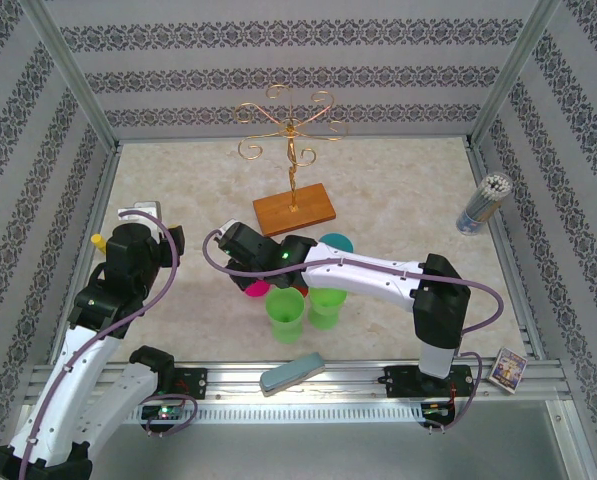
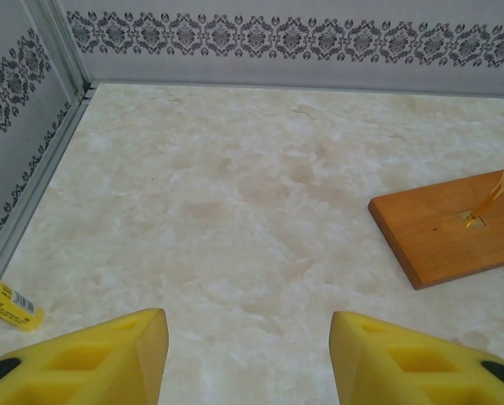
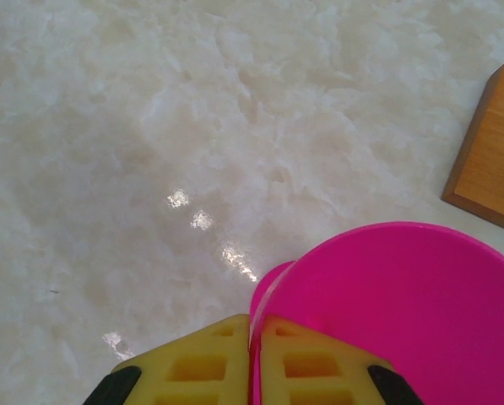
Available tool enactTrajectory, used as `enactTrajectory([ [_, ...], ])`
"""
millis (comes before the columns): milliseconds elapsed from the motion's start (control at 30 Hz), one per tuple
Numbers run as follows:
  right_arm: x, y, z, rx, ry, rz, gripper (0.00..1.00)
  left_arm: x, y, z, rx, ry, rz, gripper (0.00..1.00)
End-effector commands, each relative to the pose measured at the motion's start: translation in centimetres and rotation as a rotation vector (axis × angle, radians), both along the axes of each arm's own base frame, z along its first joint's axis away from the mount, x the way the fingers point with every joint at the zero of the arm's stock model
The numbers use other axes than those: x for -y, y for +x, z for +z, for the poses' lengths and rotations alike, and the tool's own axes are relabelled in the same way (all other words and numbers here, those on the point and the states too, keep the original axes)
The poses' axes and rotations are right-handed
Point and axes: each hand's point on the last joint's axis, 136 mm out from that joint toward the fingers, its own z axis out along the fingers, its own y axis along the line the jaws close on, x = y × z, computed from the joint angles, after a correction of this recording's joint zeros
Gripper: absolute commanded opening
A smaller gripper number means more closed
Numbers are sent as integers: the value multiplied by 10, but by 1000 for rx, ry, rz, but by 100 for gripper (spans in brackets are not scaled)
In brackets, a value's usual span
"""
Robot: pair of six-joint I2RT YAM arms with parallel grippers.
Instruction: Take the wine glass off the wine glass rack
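One empty pink wine glass [image 3: 403, 312], rim pinched by right gripper [image 3: 253, 359]; left gripper [image 2: 249, 354] gapes empty.

The wine glass rack [image 1: 292, 165] stands upright toward the back of the table, a thin gold wire post topped with curled scroll arms fanning out to both sides. Its rectangular brown wooden base [image 2: 441, 224] lies flat on the marbled surface, and the post rises from a small slot near its middle. The pink wine glass [image 3: 403, 312] is off the rack, down low near the front-left corner of the base and apart from it. It is glossy plastic, mouth open upward, with its rim pinched between the yellow fingers of the right gripper [image 3: 254, 325].
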Motion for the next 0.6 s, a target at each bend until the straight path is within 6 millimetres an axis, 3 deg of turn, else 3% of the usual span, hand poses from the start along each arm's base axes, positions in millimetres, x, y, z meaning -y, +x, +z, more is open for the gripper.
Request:
enactTrajectory([
  [0, 1, -2, -7, 4, -30, -5, 14, -1, 4, 5, 37, -35, 13, 54],
  [100, -1, -3, -5, 7, -26, 1, 28, -1, 5, 4, 36, -41, 15, 54],
  [567, 2, -5, 23, 53, 6, -4, 42, 0, 6, 4, 28, -54, 8, 54],
])
